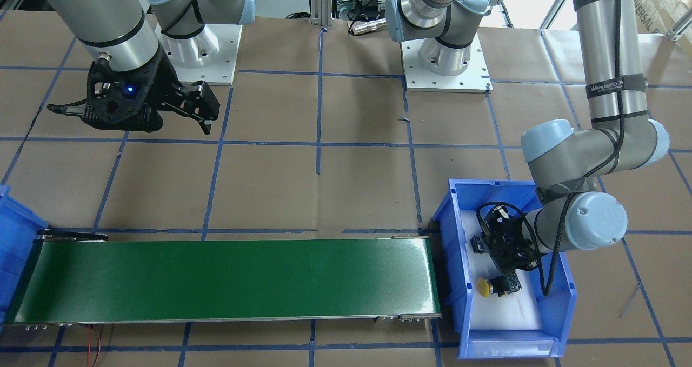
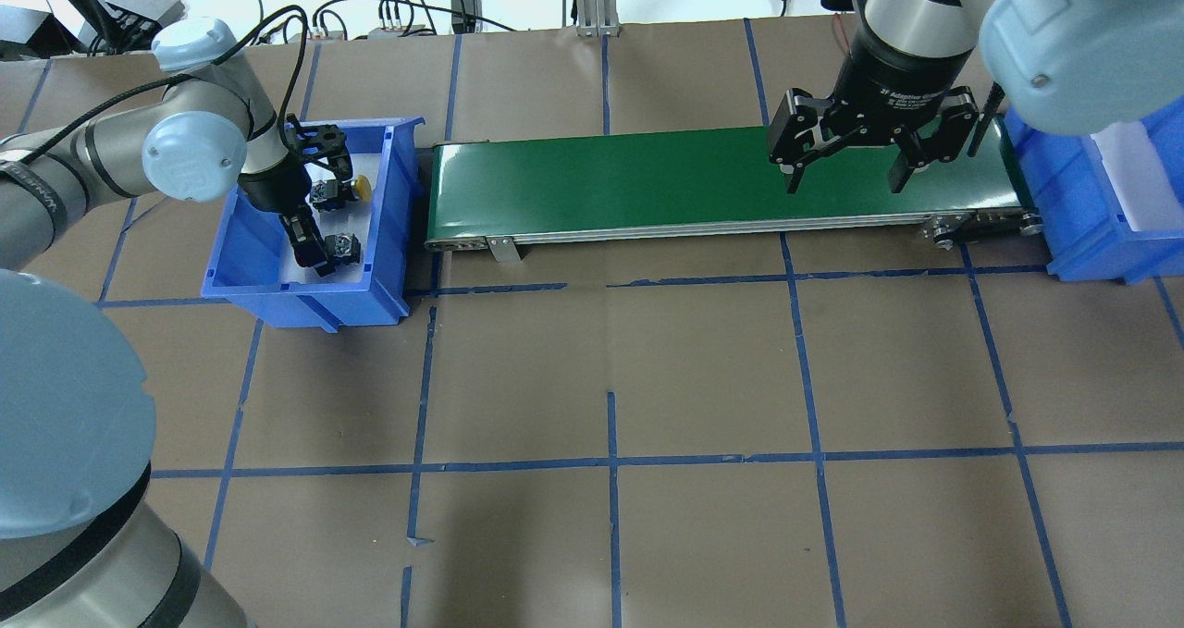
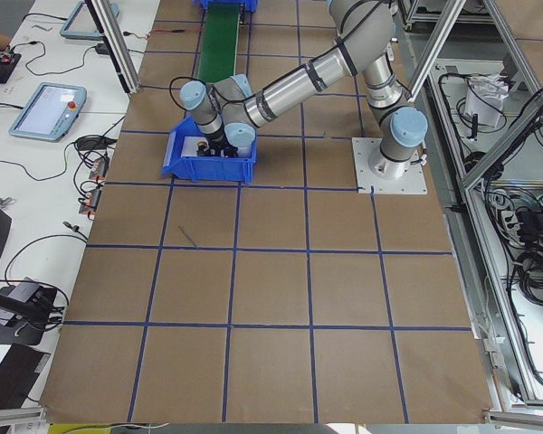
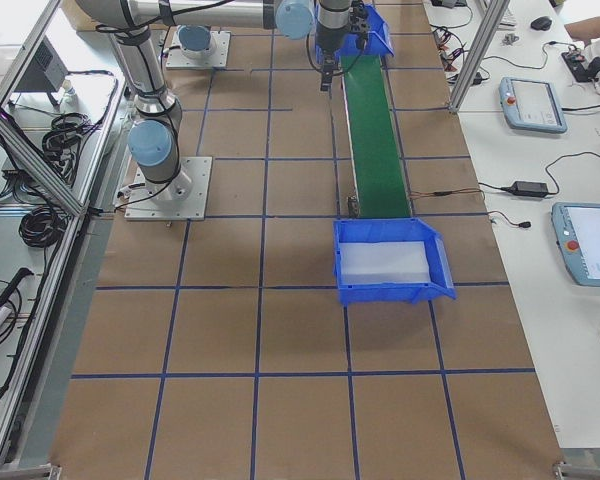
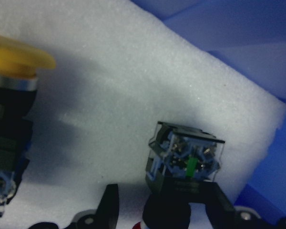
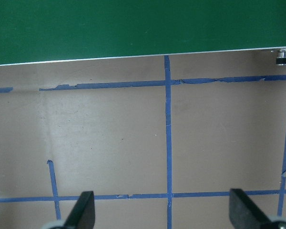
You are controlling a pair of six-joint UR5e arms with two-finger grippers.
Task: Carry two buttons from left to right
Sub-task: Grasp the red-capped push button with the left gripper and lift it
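Buttons both lie on white foam in the blue bin (image 2: 305, 306) at the left end: the yellow button (image 1: 489, 287) and a second button (image 5: 186, 164). A strap (image 1: 616, 87) on the left arm reads WANJEED, and the right gripper (image 2: 845, 182) is marked "2F Adaptive". The left gripper (image 5: 162, 195) reaches down into the bin, elbow bent, jaws spread around the second button. The right gripper hangs wide open beside the green belt (image 2: 647, 184).

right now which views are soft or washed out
Left wrist view: the yellow button at the edge is soft, the other button's contact block sharp, a shadow on the foam. Front-facing view: pale glare at the right end of the conveyor belt. Overhead view: the background above the table is blown out white.
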